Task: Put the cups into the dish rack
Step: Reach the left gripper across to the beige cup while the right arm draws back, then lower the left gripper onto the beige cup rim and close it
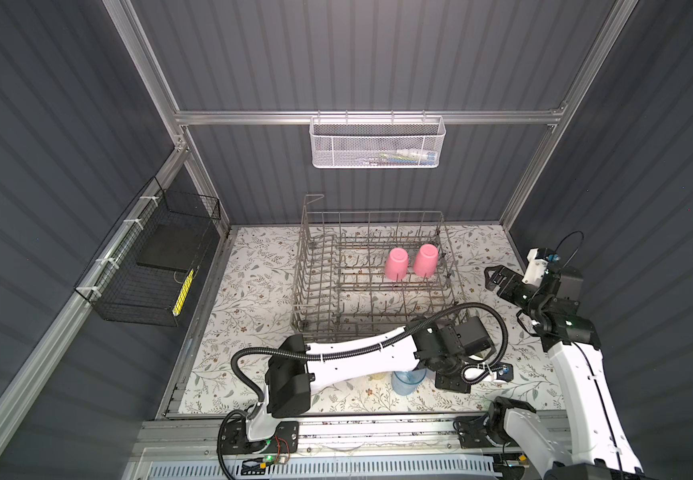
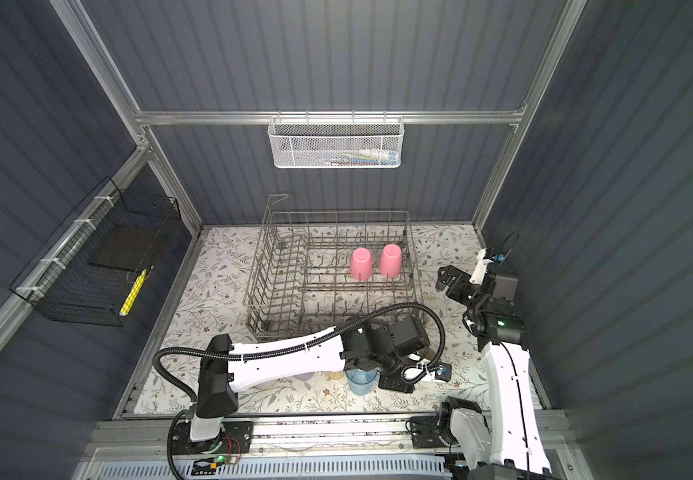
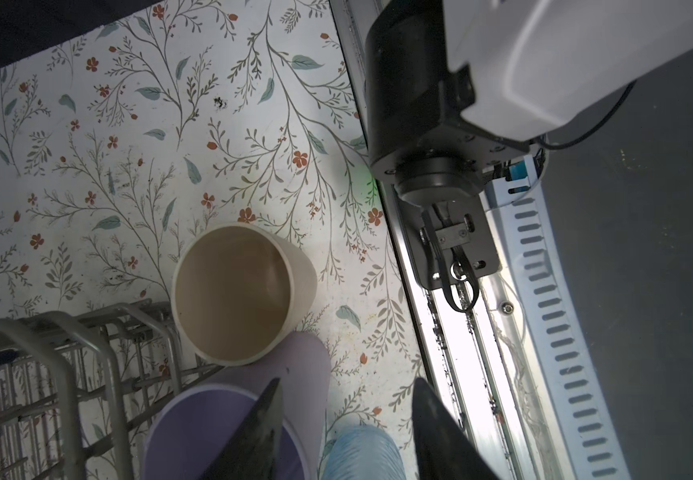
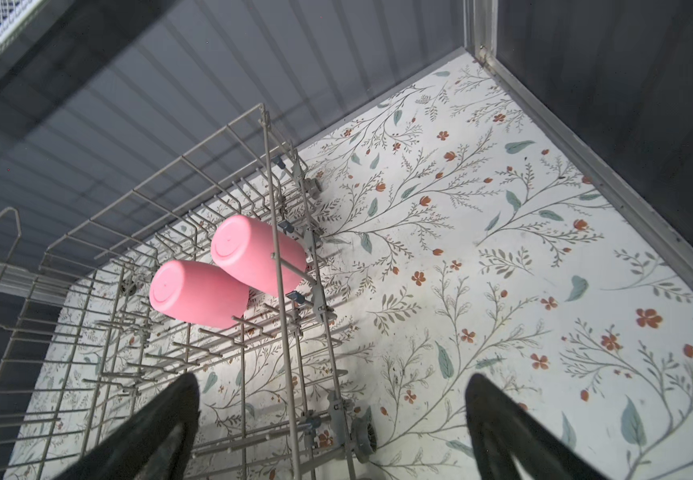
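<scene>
Blue tumbler [image 3: 361, 453] on table near left pincer [image 3: 346, 382].

Left wrist view crops the lilac cup [image 3: 211, 432], blue tumbler [image 3: 361, 453] and left gripper [image 3: 346, 386] at the frame edge; can't tell if it's gripping anything. In both top views the left arm [image 1: 357, 357] hides that gripper's jaws and a bit of the blue tumbler. White mesh basket [image 1: 336, 145] contents are too blurred to ID.
</scene>
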You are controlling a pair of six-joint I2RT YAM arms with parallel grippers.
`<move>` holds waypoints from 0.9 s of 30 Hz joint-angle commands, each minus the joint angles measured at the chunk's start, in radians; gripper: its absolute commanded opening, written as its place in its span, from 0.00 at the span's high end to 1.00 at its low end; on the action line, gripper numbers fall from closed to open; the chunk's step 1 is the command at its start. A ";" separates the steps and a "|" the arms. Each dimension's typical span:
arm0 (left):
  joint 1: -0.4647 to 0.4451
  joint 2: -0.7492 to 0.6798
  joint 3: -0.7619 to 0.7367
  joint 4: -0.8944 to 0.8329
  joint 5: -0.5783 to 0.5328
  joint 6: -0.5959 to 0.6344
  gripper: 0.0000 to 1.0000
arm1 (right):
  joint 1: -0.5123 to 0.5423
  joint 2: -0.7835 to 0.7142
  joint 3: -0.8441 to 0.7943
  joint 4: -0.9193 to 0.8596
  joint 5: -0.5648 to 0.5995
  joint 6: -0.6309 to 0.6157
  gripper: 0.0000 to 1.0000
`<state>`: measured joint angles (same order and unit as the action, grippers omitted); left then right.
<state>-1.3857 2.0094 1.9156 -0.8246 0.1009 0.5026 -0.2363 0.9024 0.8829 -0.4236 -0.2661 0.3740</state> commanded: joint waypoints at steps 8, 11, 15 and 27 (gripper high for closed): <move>-0.005 0.098 0.077 0.070 0.028 0.040 0.51 | -0.082 -0.043 -0.037 0.029 -0.058 0.049 0.01; -0.005 0.136 0.105 0.059 0.021 0.047 0.52 | -0.097 -0.049 -0.041 0.029 -0.059 0.051 0.01; -0.005 0.170 0.120 0.067 0.001 0.047 0.53 | -0.113 -0.054 -0.047 0.059 -0.100 0.052 0.01; -0.004 0.253 0.174 0.059 -0.074 0.054 0.57 | -0.133 -0.050 -0.056 0.073 -0.125 0.057 0.01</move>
<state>-1.3872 2.2345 2.0510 -0.7612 0.0494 0.5396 -0.3645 0.8574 0.8375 -0.3714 -0.3717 0.4271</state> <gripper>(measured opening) 0.438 0.989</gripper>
